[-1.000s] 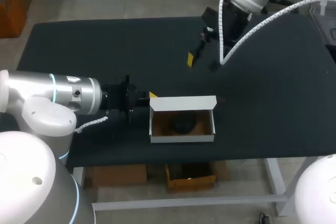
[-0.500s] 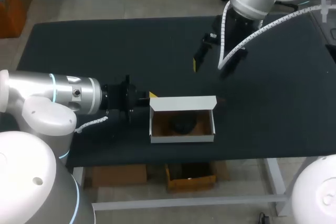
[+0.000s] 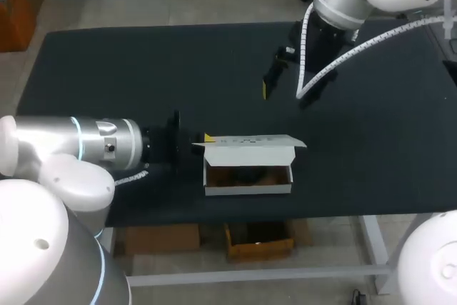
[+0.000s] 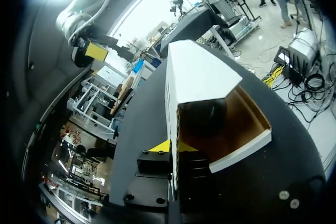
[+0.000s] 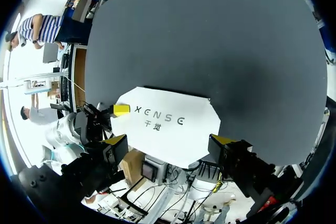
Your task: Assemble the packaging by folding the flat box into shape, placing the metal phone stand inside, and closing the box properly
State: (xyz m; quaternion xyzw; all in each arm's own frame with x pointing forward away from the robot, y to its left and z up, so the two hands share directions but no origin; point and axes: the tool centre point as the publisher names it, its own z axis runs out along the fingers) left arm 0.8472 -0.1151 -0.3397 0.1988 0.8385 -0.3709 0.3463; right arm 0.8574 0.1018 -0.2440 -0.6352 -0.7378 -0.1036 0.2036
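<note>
The white cardboard box sits near the table's front edge. Its lid leans forward over the brown inside. My left gripper is at the box's left end, shut on the lid's side edge. In the left wrist view the lid stands between its fingers, and the dark phone stand lies inside the box under the lid. My right gripper hangs open above the table behind the box. In its wrist view the lid lies below the right gripper, well apart from it.
The black table carries only the box. My left arm lies low along the front left, and its yellow tip shows at the lid's corner in the right wrist view.
The lid has swung from upright to leaning forward over the box as my left wrist turned. My right gripper shifted slightly to the right, then held still.
</note>
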